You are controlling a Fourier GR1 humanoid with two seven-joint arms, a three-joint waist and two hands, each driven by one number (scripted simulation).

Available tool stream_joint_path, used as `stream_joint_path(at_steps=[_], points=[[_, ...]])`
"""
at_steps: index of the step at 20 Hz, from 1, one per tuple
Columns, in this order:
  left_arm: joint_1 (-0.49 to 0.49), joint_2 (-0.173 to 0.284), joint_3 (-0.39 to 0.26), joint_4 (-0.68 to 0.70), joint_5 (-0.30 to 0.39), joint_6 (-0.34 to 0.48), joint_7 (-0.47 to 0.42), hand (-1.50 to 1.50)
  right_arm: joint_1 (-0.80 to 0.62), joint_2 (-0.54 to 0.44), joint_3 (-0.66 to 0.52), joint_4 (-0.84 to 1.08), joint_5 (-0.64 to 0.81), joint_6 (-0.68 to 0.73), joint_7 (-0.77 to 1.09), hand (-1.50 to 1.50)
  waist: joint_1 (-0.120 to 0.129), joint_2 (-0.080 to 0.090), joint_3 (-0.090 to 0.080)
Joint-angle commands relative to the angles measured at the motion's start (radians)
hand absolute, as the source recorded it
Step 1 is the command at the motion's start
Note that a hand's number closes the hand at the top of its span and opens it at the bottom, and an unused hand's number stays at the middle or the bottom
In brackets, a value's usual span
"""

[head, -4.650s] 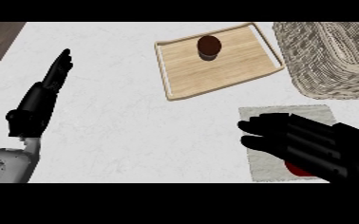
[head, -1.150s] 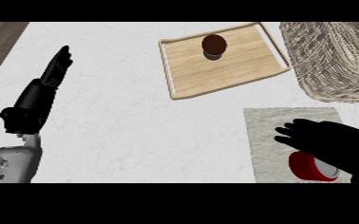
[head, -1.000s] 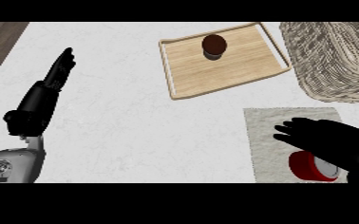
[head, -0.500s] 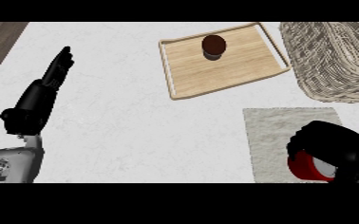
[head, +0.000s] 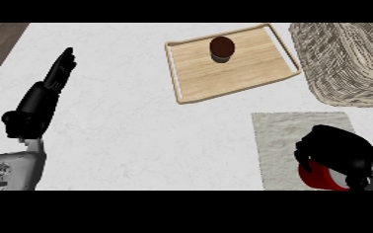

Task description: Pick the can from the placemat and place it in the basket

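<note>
Closest to me, at the lower right, the right hand (head: 336,148) has its fingers curled down over the red can (head: 320,176), which sits on the pale placemat (head: 280,143) near its near edge. Only the can's lower red side and a bit of light rim show beneath the black fingers, so I can't tell whether it is upright or tipped.

A can like that looks rigid and smooth-sided; I'd guess it is light and a little slippery, so wrapping the fingers and thumb around the middle of its body seems the sound place to hold, rather than pinching the rim. It shouldn't crush or break easily.

Over at the left edge, the left hand (head: 45,94) rests open with fingers straight, pointing away across the white desk (head: 131,128).

Further back is a wooden tray (head: 255,74) carrying a small dark brown cup (head: 221,49). Beyond the placemat, at the far right, stands the wicker basket (head: 339,64), well apart from the can.
</note>
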Motion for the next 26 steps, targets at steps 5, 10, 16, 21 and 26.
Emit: stream_joint_path(at_steps=[5, 10, 16, 21, 26], points=[[-0.002, 0.007, 0.009, -0.031, 0.017, -0.018, 0.006, 0.00, -0.063, -0.097, -0.391, 0.374, -0.110, -0.176, -0.047, 1.50, 0.004, 0.033, 0.023], [0.001, -0.006, 0.003, -0.040, 0.009, -0.002, -0.003, 0.00, -0.129, -0.165, -0.602, 0.571, -0.173, -0.242, -0.011, 1.50, 0.013, 0.044, 0.031], [-0.003, -0.015, -0.009, -0.026, 0.011, -0.011, -0.018, 0.00, -0.271, -0.171, -0.841, 0.761, -0.364, -0.310, -0.086, 1.50, 0.037, 0.043, 0.030], [-0.008, -0.021, -0.023, -0.028, 0.009, -0.016, -0.005, 0.00, -0.395, -0.202, -0.997, 0.901, -0.571, -0.173, -0.207, 1.50, 0.053, 0.030, 0.026], [-0.031, -0.031, -0.048, -0.034, -0.008, -0.013, -0.002, 0.00, -0.511, -0.333, -1.047, 1.028, -0.633, -0.047, -0.262, 1.50, 0.085, 0.038, 0.020]])
